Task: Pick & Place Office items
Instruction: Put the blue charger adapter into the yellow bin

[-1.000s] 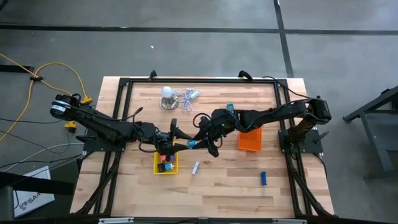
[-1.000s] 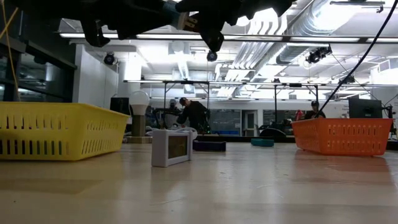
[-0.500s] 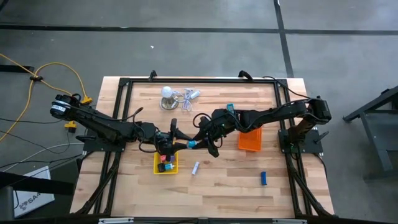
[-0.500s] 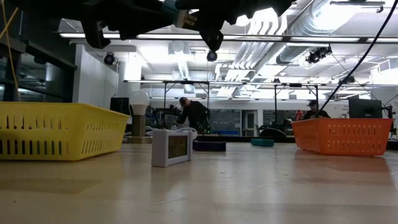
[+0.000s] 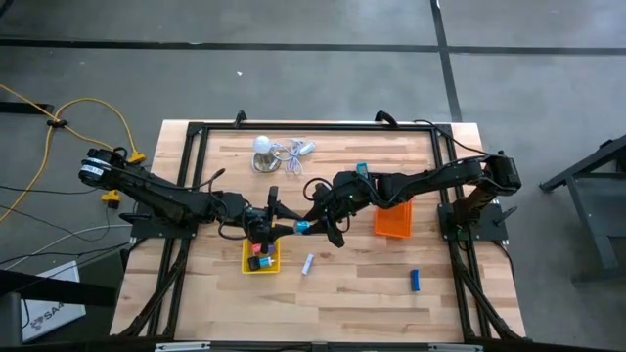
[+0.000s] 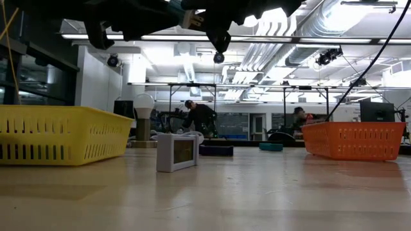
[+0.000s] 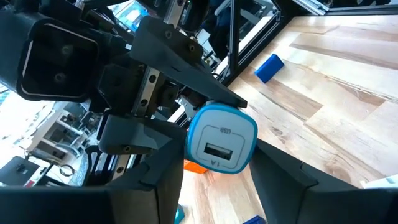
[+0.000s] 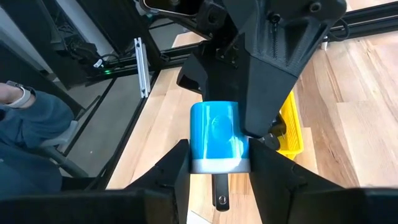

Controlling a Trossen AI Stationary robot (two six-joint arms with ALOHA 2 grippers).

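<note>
Both grippers meet above the table's middle, just beyond the yellow tray [image 5: 260, 259]. Between them is a small blue-and-white rounded office item [image 5: 302, 226], lifted clear of the wood. My left gripper [image 7: 217, 177] reaches in from the table's left and my right gripper [image 8: 217, 169] from the right; each is shut on the item. The yellow tray holds red, blue and black items. A white block [image 5: 307, 263] stands on its edge and a blue block [image 5: 414, 281] lies flat on the table. In the low view the item [image 6: 187, 19] shows at the top, under the dark arms. My left gripper pinches the blue-and-white item by its white-faced end [image 7: 221, 163], one finger [image 7: 163, 186] on each side, coming level from the table's left. The item is in the air. My right gripper pinches the same item by its blue body [image 8: 214, 127] between both fingers [image 8: 177, 171], coming from the table's right. The item lies on its side in the hold, clear of the table.
The orange tray [image 5: 393, 221] stands right of the middle. A white dome lamp [image 5: 262, 147] with a pale cord [image 5: 291, 151] sits near the far edge. In the low view a dark block [image 6: 216, 150] and a teal block [image 6: 270, 146] lie on the wood. People move in the room behind.
</note>
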